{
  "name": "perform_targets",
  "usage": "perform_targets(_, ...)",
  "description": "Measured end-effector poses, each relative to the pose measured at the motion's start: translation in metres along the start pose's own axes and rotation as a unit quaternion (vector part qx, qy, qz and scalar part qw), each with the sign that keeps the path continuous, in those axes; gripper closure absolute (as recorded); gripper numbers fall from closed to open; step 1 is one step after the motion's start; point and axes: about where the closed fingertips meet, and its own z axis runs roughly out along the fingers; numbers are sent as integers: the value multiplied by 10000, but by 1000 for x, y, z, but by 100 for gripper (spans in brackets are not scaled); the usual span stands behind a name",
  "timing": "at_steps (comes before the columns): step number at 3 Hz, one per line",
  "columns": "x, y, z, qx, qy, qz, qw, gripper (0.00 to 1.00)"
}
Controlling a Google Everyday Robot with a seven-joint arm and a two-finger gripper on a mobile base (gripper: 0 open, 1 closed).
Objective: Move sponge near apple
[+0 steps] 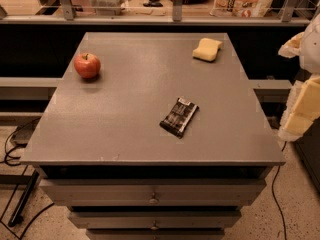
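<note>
Sponge (pixel 207 49) and apple (pixel 87 65) are lying well apart on the table (pixel 130 114).
Gripper (pixel 303 109) is hovering beyond the right edge; it is open and empty.

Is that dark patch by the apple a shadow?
In the camera view, yes: the apple casts a small soft shadow on the table just beneath it; the light in this view is dim and warm; the tool, at the view's right edge beside the table, looks pale.
</note>
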Motion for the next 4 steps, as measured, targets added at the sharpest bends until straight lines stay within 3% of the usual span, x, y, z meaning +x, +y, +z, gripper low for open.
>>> perform_targets(2,-1,-1,-2,69,-95,-29,9999,0)
perform_targets(3,1,-13,3,220,-508,256,9981,0)
perform_targets(4,-12,-53,10,694,-1330,600,9869,0)
